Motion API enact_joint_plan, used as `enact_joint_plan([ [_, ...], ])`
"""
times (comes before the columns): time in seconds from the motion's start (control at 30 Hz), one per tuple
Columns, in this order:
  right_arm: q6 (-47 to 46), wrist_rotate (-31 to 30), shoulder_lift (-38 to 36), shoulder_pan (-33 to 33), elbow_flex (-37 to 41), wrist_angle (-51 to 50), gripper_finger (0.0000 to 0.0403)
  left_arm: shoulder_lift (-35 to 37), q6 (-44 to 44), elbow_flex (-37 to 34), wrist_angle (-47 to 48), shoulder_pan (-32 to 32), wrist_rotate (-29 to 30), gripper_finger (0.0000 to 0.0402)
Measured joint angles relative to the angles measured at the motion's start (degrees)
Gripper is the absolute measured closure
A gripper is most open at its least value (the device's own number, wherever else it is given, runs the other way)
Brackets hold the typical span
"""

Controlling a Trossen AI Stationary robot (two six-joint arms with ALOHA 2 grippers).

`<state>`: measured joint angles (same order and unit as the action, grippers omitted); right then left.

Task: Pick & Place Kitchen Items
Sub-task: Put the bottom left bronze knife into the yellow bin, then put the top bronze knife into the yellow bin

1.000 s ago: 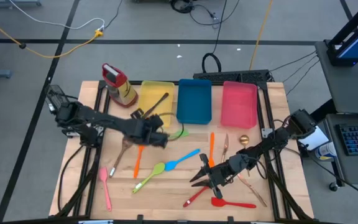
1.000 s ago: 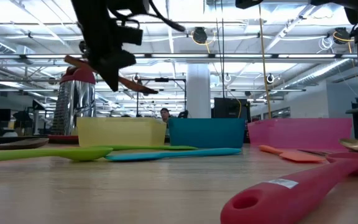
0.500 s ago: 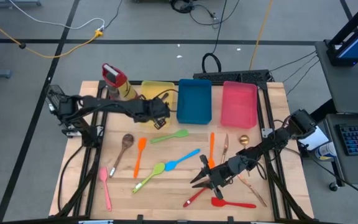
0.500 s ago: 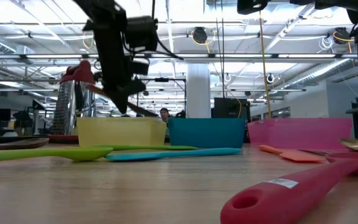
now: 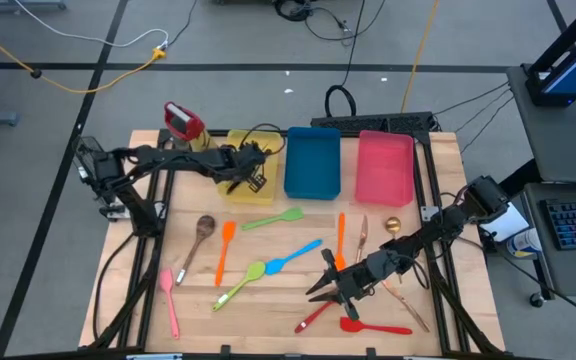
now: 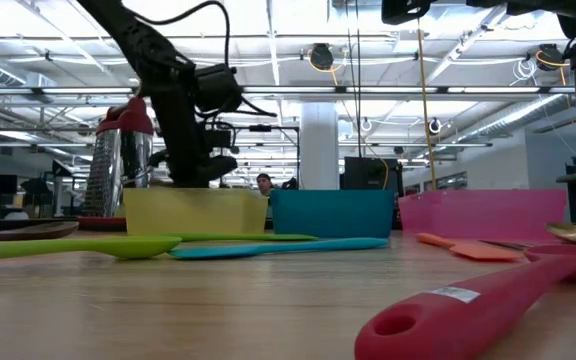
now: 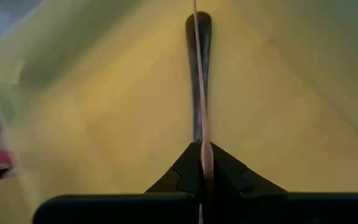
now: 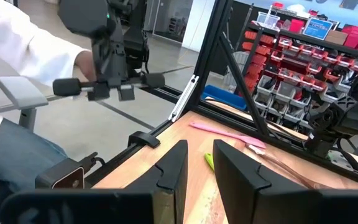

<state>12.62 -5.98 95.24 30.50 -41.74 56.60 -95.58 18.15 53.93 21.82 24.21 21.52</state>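
- Kitchen items: one thin dark utensil [image 7: 197, 74] is clamped between the fingers of the left end effector [image 5: 246, 172], which hangs over the yellow tray [image 5: 268, 140]; in the left wrist view the handle runs straight out from the closed fingertips above the tray's yellow floor.
- In the low view the left end effector [image 6: 196, 165] sits just above the yellow tray's [image 6: 194, 214] rim, with the red-handled grater [image 6: 120, 165] behind it.
- The right end effector [image 5: 326, 287] hovers well above the near right part of the tabletop [image 5: 268, 310], its fingers a little apart in the right wrist view with nothing seen between them.
- Just beside it lie a red spoon [image 5: 373, 326] and a red spatula [image 5: 313, 316]; an orange utensil [image 5: 341, 238] and a brown one [image 5: 363, 230] lie farther back, near a gold spoon [image 5: 393, 225].
- Toward the middle lie a blue spoon [image 5: 293, 256], a green spoon [image 5: 242, 283], a second green one [image 5: 273, 218] and an orange spatula [image 5: 224, 250].
- On the left lie a wooden spoon [image 5: 198, 240] and a pink spoon [image 5: 170, 300].
- The blue tray [image 5: 313, 165] and pink tray [image 5: 383, 168] stand beside the yellow one along the far edge.
- A person's sleeve [image 8: 23, 50] shows beyond the tabletop in the right wrist view.
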Motion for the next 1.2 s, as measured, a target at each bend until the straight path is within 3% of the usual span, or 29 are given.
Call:
enact_joint_plan([
  [0.2,-0.1,0.0,0.0,0.0,0.0,-0.3,0.0335,0.0,0.7,-1.7,-2.6,1.3,-0.3,0.0393],
  [0.43,-0.2,0.0,0.0,0.0,0.0,-0.3,0.0335,0.0,0.6,-1.7,-2.6,2.7,-0.5,0.0352],
  [0.8,-1.6,0.0,0.0,0.0,0.0,-0.8,0.0335,0.0,1.6,-1.7,-2.5,3.8,-0.6,0.0398],
  [0.97,-1.5,-0.2,0.0,0.0,0.0,-1.9,0.0334,0.0,1.5,-1.7,-2.5,3.8,-0.7,0.0384],
  [1.2,-7.1,-5.5,0.0,0.0,0.0,-6.5,0.0308,0.0,1.5,-1.7,-2.9,3.6,-0.7,0.0378],
])
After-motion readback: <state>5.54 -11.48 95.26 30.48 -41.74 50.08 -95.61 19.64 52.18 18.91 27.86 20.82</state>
